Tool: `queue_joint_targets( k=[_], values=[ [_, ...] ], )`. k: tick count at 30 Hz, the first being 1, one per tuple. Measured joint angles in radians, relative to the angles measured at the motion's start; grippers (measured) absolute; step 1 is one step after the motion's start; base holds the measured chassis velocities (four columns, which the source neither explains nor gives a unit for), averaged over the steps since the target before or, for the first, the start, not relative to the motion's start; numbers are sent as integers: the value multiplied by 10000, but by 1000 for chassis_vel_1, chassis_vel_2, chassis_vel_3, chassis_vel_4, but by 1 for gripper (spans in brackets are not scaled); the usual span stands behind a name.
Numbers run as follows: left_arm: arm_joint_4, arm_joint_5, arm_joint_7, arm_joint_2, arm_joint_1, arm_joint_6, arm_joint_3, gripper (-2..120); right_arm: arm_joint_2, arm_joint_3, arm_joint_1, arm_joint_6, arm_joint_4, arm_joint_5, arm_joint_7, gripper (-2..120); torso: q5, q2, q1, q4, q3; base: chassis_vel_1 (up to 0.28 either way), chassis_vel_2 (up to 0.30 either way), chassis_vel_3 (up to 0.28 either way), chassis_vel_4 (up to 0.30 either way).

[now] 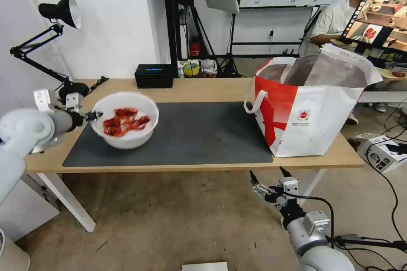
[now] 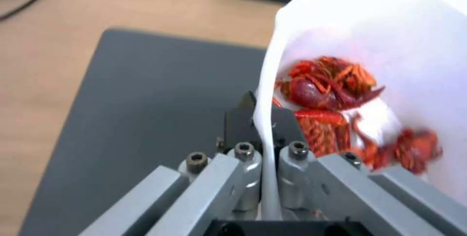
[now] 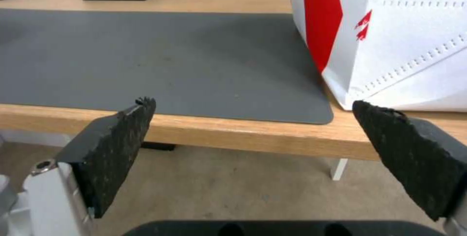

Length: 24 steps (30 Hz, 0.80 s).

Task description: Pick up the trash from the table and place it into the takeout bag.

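One white bowl holds red shells.

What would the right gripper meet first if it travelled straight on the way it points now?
Probably the dark grey mat, past the table's front edge: the open right gripper hangs before and slightly above the tabletop, aimed over that wooden edge near the dark grey mat's corner, left of the takeout bag. Depth is uncertain.

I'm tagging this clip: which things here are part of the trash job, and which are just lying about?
Part of the job:
white bowl of red shells, pinched at its rim by the left gripper
takeout bag
table

Lying about:
black box
desk lamp
tape roll
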State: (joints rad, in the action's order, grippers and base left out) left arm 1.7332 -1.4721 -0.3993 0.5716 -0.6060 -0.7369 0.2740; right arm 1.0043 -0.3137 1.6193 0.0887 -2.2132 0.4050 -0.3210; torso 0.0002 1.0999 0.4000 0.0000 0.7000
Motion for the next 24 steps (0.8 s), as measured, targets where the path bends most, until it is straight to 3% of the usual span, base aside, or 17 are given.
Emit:
queue_joint_targets(
  k=[13, 24],
  values=[
    [326, -917, -441, 799, 2380, 0, -1666, 0, 0, 0, 0, 0, 0, 0, 0, 100, 0, 0, 0, -1, 0, 0, 0, 0, 0],
    [-327, -1151, -727, 2117, 4347, 4, -3142, 0, 0, 0, 0, 0, 0, 0, 0, 100, -2, -1, 0, 0, 0, 0, 0, 0, 0]
  ],
)
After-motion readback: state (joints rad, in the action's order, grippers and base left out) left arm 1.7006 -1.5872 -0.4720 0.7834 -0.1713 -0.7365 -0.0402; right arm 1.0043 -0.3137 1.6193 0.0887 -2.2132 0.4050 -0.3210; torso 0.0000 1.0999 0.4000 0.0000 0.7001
